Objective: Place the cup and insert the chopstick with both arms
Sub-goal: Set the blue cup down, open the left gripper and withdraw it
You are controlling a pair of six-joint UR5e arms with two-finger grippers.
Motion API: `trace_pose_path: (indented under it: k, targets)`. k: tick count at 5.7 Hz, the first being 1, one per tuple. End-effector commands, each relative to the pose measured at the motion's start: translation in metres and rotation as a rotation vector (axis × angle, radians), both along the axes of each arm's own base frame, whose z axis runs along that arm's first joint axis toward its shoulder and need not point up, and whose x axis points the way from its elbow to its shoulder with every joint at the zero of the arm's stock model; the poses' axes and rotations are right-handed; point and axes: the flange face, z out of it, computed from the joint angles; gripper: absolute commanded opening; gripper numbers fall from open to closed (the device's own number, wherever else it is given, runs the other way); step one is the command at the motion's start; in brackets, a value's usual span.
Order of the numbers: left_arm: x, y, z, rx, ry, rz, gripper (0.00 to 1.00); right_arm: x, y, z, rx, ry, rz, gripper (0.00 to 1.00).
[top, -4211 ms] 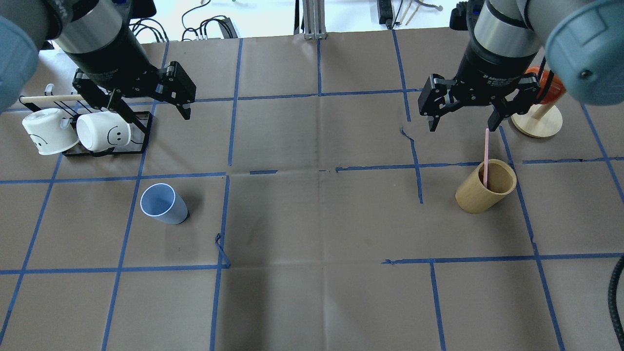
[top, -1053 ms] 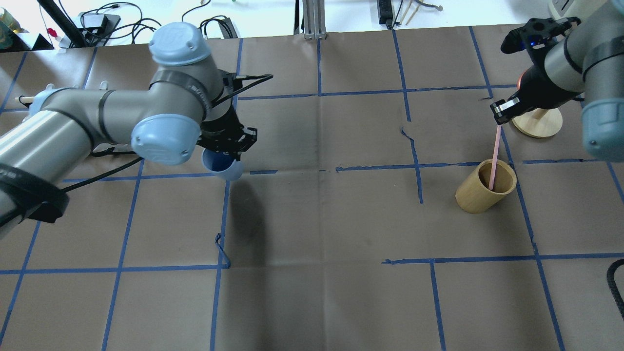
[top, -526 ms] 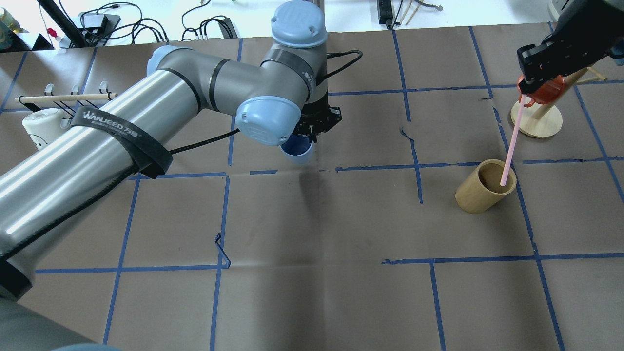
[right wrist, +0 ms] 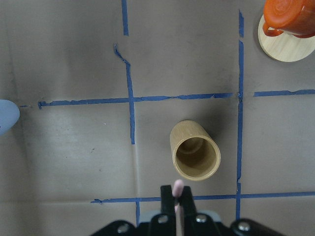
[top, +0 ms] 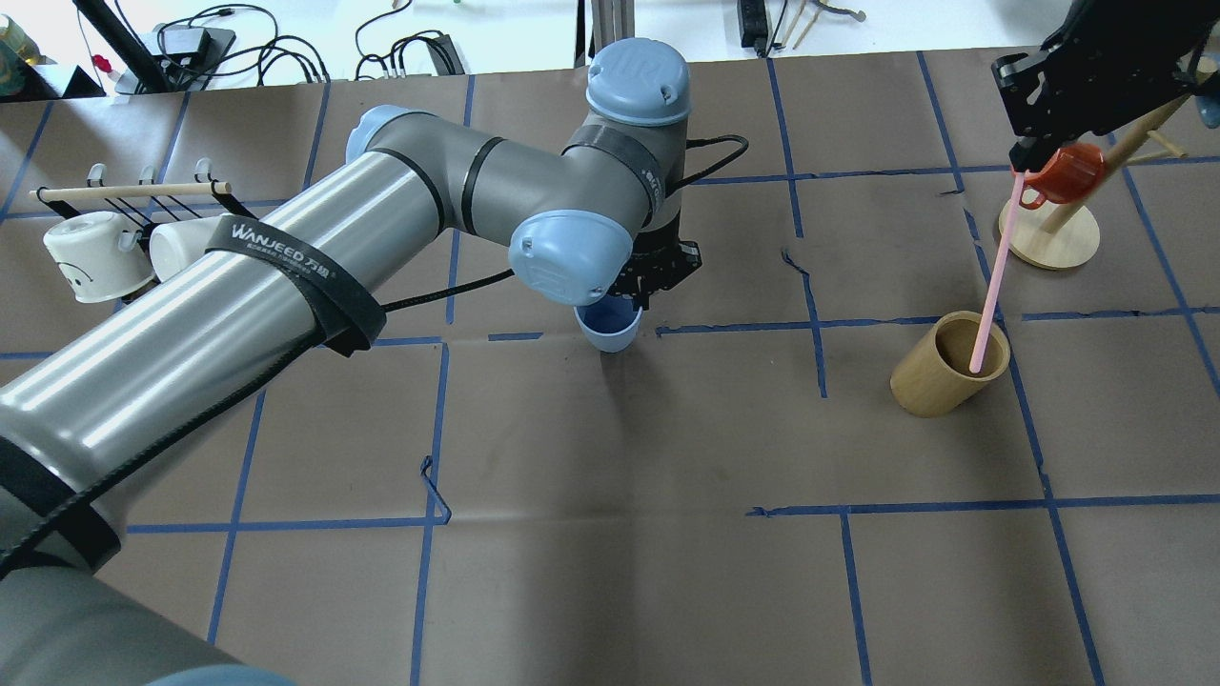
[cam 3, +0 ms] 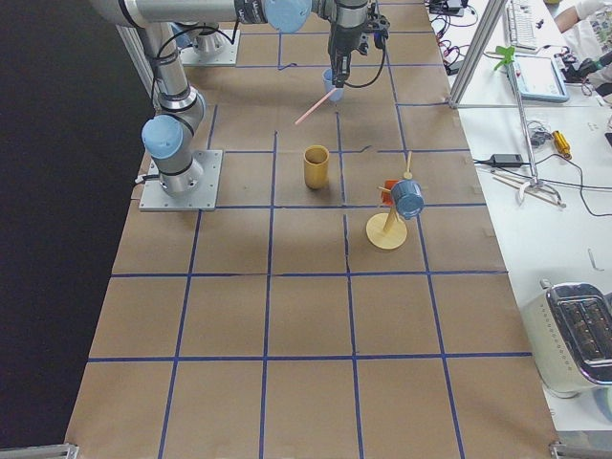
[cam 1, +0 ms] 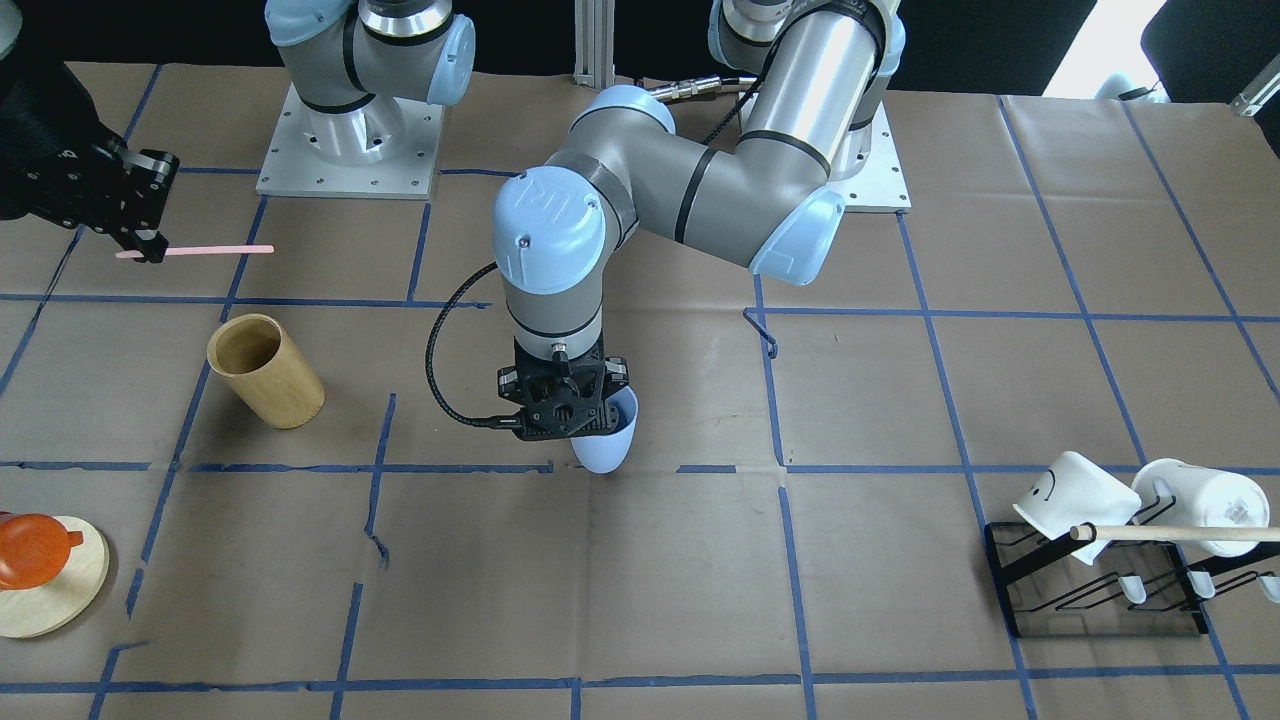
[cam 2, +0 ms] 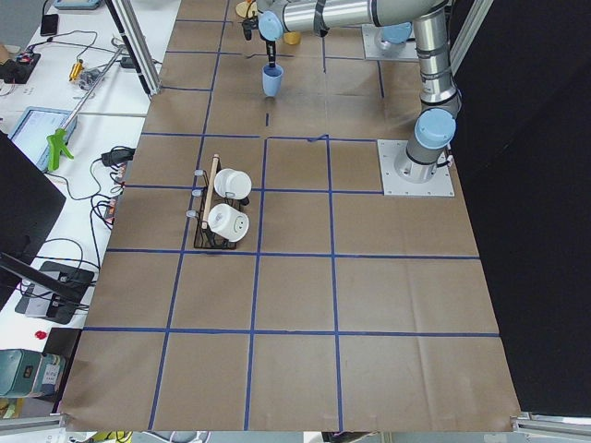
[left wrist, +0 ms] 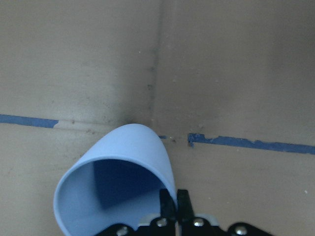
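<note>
My left gripper (cam 1: 570, 430) is shut on the rim of the light blue cup (cam 1: 608, 445), holding it slightly tilted, low over the table's middle. I cannot tell whether it touches the paper. The left wrist view shows the cup (left wrist: 118, 177) pinched by its wall between the fingers (left wrist: 167, 204). My right gripper (top: 1025, 162) is shut on the top end of a pink chopstick (top: 996, 267). The chopstick (cam 1: 195, 249) hangs in the air, clear of the tan wooden holder (cam 1: 265, 370). In the right wrist view the chopstick (right wrist: 178, 189) points down near the holder (right wrist: 195, 152).
A black rack with two white mugs (top: 95, 257) and a wooden dowel stands at the far left. An orange mug on a wooden stand (top: 1058, 186) is at the far right, behind the holder (top: 948, 372). Blue tape lines cross the brown paper.
My left arm picked the cup up from the left and carried it right to the table's middle. My right gripper closed on the chopstick and lifted it up out of the holder.
</note>
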Motion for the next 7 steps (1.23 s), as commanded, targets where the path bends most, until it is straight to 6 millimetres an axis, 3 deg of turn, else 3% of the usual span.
trace_pose_path:
  k: [1,3,5,6,7]
  targets:
    - [-0.001,0.000,-0.003,0.006,0.000,0.001,0.98,0.003,-0.004,-0.005,0.015,-0.004,-0.017,0.09]
    - [0.020,-0.006,0.043,-0.033,0.007,0.017,0.98,0.009,-0.016,-0.014,0.024,-0.012,-0.042,0.09]
    - [0.121,-0.008,0.127,0.002,-0.001,-0.004,0.98,0.090,-0.050,-0.009,-0.008,0.006,-0.058,0.09]
    - [0.172,0.019,0.177,0.045,-0.007,-0.013,0.98,0.133,-0.061,0.004,-0.045,0.008,-0.067,0.09]
    - [0.224,0.034,0.213,0.050,0.006,-0.087,0.98,0.182,-0.075,-0.002,-0.053,0.003,-0.109,0.09]
